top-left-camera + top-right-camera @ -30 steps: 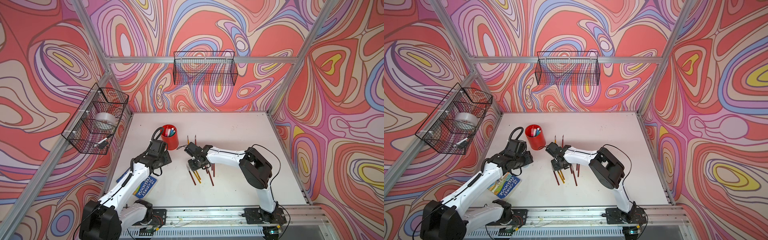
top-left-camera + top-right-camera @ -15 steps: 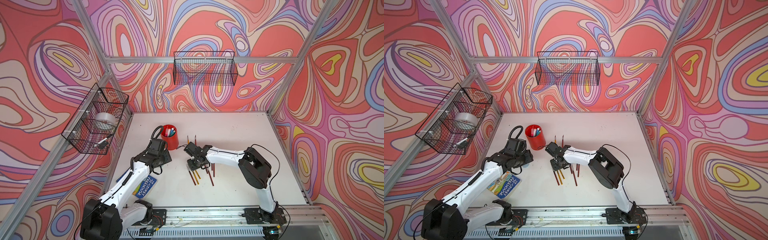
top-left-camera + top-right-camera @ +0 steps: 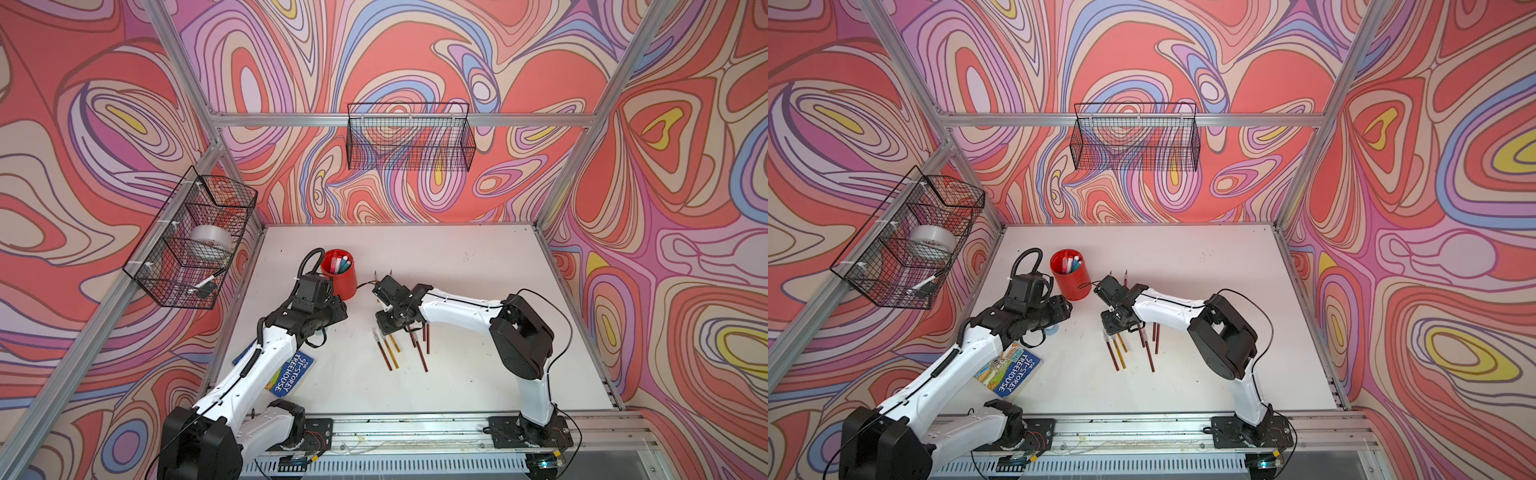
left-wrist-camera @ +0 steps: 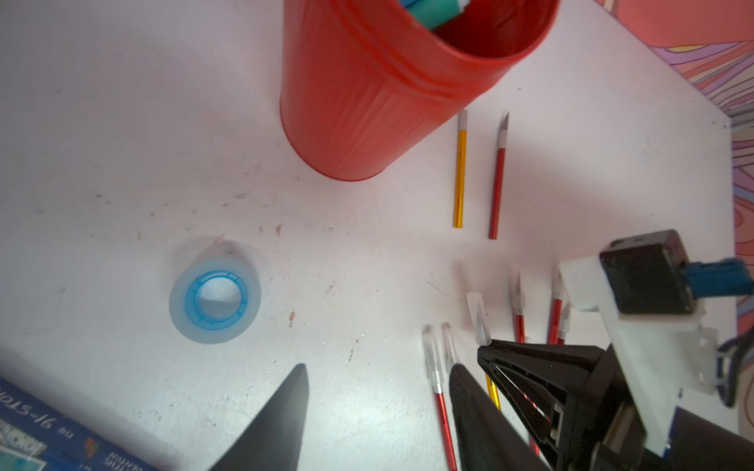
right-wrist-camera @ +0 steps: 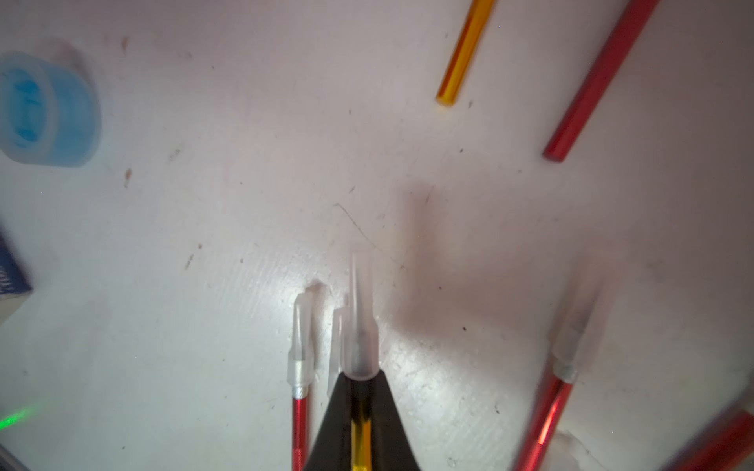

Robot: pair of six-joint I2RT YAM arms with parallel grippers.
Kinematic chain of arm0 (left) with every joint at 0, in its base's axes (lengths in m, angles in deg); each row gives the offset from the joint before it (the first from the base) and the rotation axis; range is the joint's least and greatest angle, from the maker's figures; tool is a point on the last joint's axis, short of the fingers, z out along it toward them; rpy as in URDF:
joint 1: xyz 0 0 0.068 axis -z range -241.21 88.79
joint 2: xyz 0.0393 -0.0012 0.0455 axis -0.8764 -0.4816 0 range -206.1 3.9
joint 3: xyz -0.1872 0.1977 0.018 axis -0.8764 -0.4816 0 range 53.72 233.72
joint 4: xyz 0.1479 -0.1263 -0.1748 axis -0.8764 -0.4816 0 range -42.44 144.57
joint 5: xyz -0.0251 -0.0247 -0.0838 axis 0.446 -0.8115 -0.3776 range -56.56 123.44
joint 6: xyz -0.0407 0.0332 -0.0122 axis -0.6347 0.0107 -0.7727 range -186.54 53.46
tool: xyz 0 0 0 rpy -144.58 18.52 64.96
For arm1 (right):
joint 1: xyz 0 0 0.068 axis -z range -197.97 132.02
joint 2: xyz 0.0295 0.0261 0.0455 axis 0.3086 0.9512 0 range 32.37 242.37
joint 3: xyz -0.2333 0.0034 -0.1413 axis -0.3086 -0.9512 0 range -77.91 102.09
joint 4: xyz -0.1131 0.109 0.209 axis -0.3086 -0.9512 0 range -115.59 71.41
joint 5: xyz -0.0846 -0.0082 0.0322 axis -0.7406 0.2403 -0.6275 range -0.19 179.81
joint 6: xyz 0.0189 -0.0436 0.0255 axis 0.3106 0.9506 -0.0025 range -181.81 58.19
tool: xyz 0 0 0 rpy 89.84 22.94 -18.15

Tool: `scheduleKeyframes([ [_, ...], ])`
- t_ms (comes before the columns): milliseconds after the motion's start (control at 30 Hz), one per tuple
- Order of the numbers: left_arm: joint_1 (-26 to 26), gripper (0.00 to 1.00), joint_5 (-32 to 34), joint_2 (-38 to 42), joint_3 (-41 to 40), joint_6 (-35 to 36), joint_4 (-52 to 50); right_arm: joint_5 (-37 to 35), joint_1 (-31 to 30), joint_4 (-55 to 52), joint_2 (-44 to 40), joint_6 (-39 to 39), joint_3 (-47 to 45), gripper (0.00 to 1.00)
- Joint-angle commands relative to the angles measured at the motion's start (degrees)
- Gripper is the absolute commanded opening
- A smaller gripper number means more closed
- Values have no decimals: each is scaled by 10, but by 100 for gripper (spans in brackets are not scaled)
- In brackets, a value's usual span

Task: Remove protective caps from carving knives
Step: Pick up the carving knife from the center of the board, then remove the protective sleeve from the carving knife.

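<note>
1. A book (image 3: 291,370) and a blue tape roll (image 4: 215,301) lie at the left of the table (image 3: 457,249). Neither belongs to the job.
2. The left gripper (image 4: 379,375) hovers near the roll, its fingers roughly half spread and holding nothing.
3. Just right of the red cup (image 4: 367,102), a yellow knife (image 4: 460,175) and a red knife (image 4: 497,183) lie side by side. The red one shows a bare blade, the yellow one only a grey collar with no sleeve.
4. The right gripper (image 5: 361,379) is pinched tight on the held knife (image 5: 361,440), gripping its yellow handle just behind the cap (image 5: 361,318), which is on. The tip seems raised slightly off the table.
5. Beside it lie a capped red knife (image 5: 300,420) and a second sleeve (image 5: 335,350). Farther right, a blurred red knife (image 5: 559,391) looks sleeved too, and the arm hides the others.
6. I judge the task to be at an early stage: two knives look finished, at least four remain capped, and the pull on this one has not begun.
</note>
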Motion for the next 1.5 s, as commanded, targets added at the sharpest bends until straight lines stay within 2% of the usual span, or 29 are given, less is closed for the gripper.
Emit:
scheduleKeyframes([
  [0,0,58,-52,17,-10,8,41,44,35,42,-50,-16,-17,0],
  [167,26,58,-89,37,-22,6,86,115,100,100,-105,-52,-59,0],
  [300,86,59,-92,41,-22,5,136,156,142,141,-151,-75,-88,0],
  [400,128,61,-98,22,-11,3,169,166,156,155,-171,-85,-95,0],
  [567,164,66,-125,-42,29,-3,213,201,163,190,-193,-110,-109,0],
  [733,181,64,-148,-101,66,-14,244,238,163,222,-204,-129,-127,0],
  [833,186,56,-151,-121,83,-16,253,248,163,228,-208,-138,-132,0],
  [900,187,47,-154,-133,94,-17,256,256,163,231,-212,-143,-135,0],
  [1167,197,35,-151,-158,110,-20,259,259,163,234,-230,-146,-138,0],
  [1300,199,35,-143,-161,114,-17,248,256,163,234,-242,-148,-138,0],
  [1467,200,47,-128,-163,109,-15,237,254,163,227,-257,-144,-136,0],
])
